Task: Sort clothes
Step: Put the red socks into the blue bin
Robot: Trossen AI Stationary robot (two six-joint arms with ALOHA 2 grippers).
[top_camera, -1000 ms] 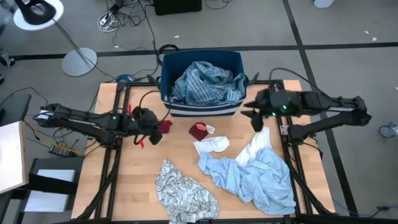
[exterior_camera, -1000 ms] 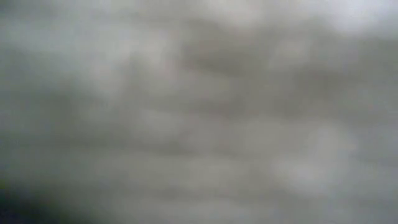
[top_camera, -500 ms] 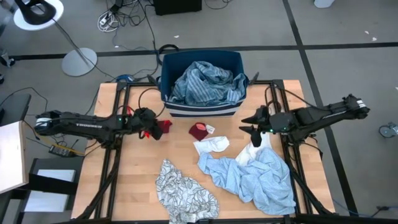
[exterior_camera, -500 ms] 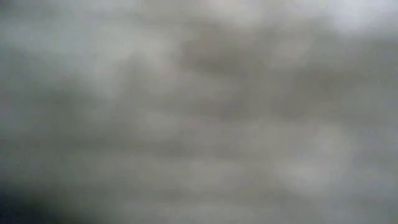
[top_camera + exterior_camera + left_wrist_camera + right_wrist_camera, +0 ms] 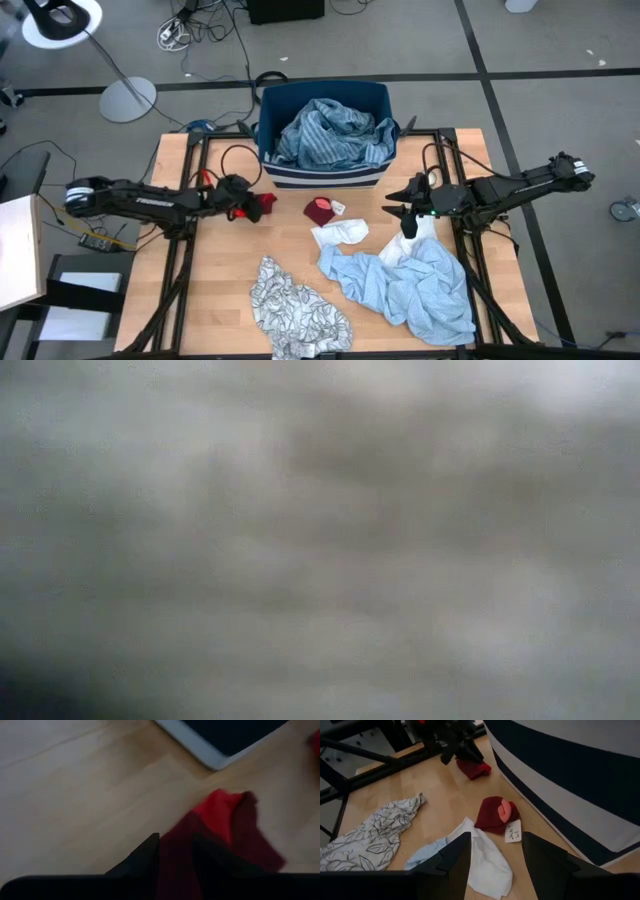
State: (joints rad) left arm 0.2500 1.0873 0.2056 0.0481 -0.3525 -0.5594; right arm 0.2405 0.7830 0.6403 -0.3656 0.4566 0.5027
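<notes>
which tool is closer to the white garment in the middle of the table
Right. The right tool hangs just beside the white garment, toward the table's right edge. The left tool sits farther off on its other side, at a small red cloth.

A striped garment [image 5: 325, 133] is piled in the bin [image 5: 322, 96] at the table's far edge. Nearer, a leaf-print garment [image 5: 297, 306] is laid left of a crumpled shirt [image 5: 410, 288].

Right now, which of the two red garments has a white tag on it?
The dark red one mid-table before the bin; its tag shows. The other red piece lies at the left gripper.
</notes>
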